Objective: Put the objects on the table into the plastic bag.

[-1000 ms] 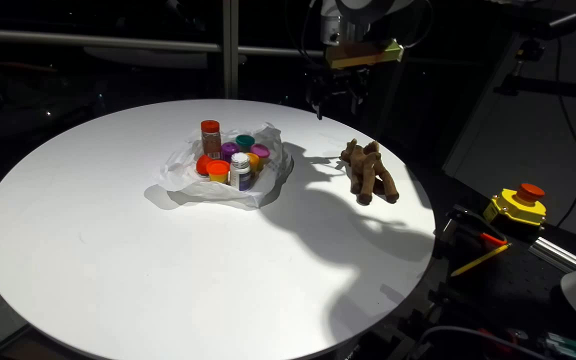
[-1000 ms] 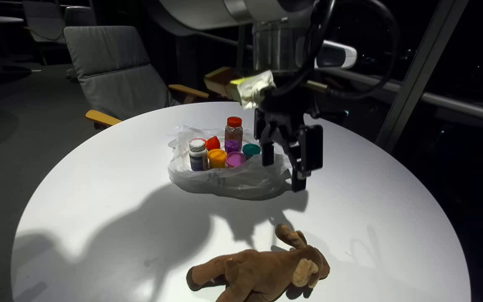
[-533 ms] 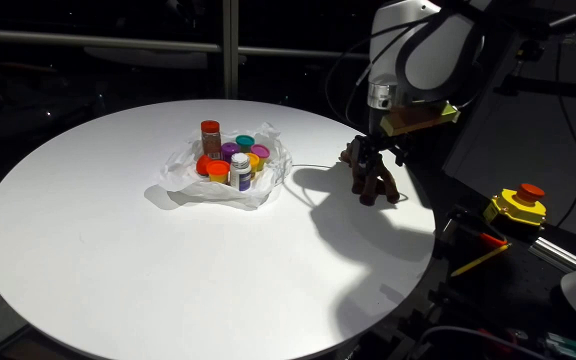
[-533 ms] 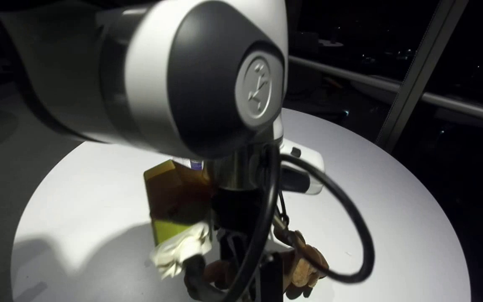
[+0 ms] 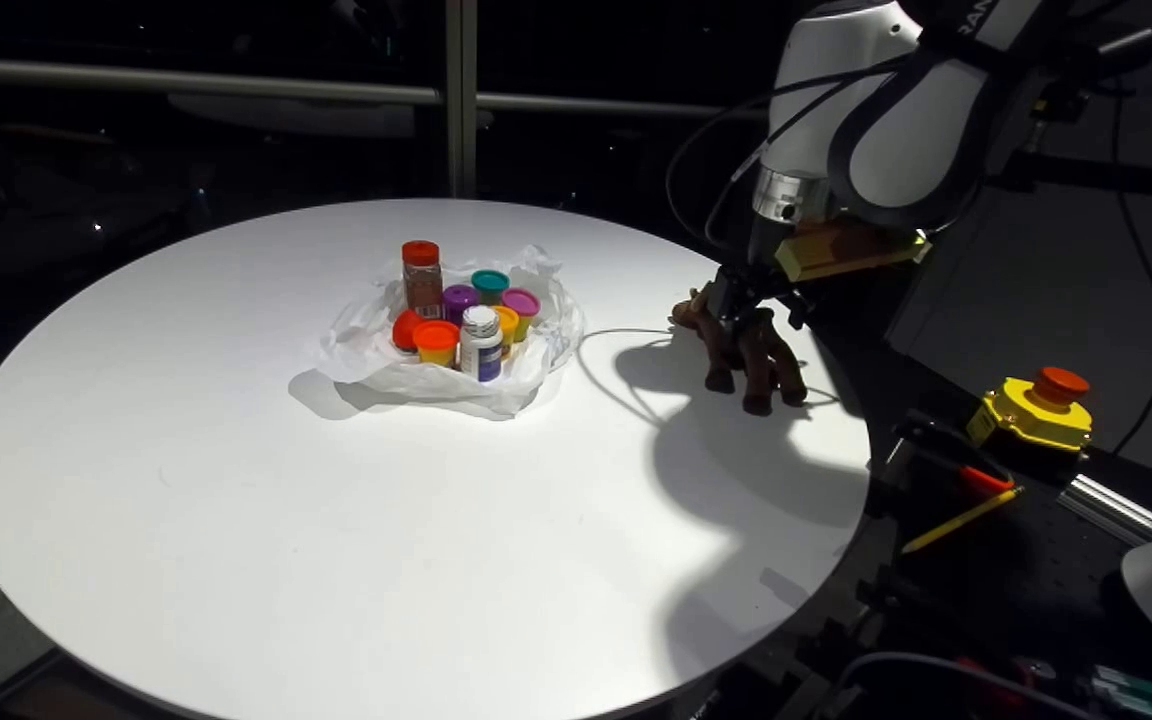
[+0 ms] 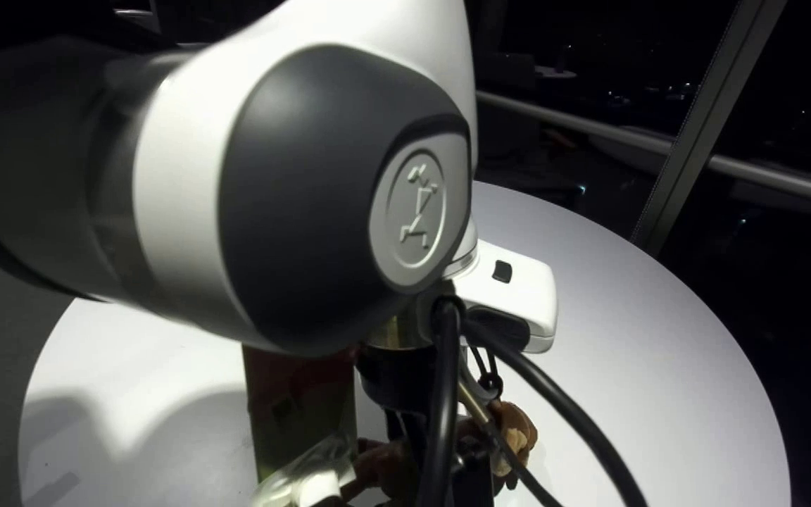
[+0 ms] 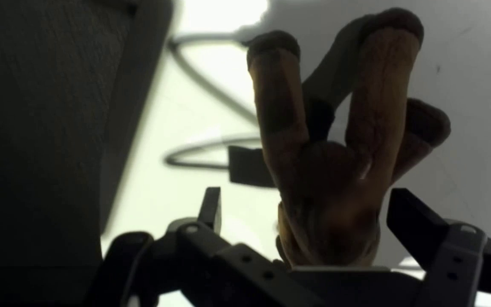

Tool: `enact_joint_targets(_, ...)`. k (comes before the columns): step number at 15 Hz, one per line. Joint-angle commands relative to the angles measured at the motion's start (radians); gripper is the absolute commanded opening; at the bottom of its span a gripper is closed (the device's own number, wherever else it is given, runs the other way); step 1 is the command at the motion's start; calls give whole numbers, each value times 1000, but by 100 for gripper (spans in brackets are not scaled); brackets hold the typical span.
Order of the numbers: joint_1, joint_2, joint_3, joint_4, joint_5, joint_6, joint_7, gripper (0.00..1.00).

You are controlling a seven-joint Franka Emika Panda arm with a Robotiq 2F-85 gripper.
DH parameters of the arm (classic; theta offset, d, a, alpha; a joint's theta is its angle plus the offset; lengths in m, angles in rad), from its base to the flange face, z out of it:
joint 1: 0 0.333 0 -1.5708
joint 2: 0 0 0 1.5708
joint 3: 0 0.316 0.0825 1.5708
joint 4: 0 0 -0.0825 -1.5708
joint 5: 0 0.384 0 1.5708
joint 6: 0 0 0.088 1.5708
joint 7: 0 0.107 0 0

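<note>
Because the brown plush toy (image 7: 335, 183) looks to be the one task object outside the plastic bag (image 5: 411, 381), the pincer (image 7: 307, 208) is presumably set over it for a last pick. Pincer spread wide, jaws to either side of the trunk: bright gap on one flank, on the other too near to tell whether it touches. No grip visible. Straddling the trunk makes sense: it should be thicker and surer to hold than a thin leg. Toy on the desk (image 5: 266, 520), near the rim, well apart from the bag. Bag laid wide with low, crumpled sides, probably so that things can be lowered in from above; within it stand, huddled, a red-capped bottle (image 5: 423, 285), white-capped bottle (image 5: 482, 350), teal-lidded tub (image 5: 490, 285), orange-lidded tub (image 5: 436, 344), pink-lidded tub (image 5: 522, 305), yellow-orange tub (image 5: 507, 325), purple tub (image 5: 459, 302) and rounded red piece (image 5: 406, 330). Such close packing may leave the toy to rest on top of the others. As for looks: brown, soft-seeming cloth, legs splayed, feet tipped darker, a paler patch (image 6: 515, 439) by the head in an exterior view. Body dim, apparently shaded by the robot arm (image 6: 321, 190). Whether it truly stands on its feet or sprawls cannot be told.
</note>
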Motion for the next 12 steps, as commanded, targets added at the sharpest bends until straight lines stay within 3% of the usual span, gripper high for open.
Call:
enact_joint_targets(1,42,14,-25,8,36,56,-6,75)
enact_joint_targets(7,-12,-26,70,17,190,-57,-108,27)
enact_joint_targets(9,-1,-85,35,46,208,-119,-90,12)
enact_joint_targets(12,7,-188,3,107,168,-214,-25,8)
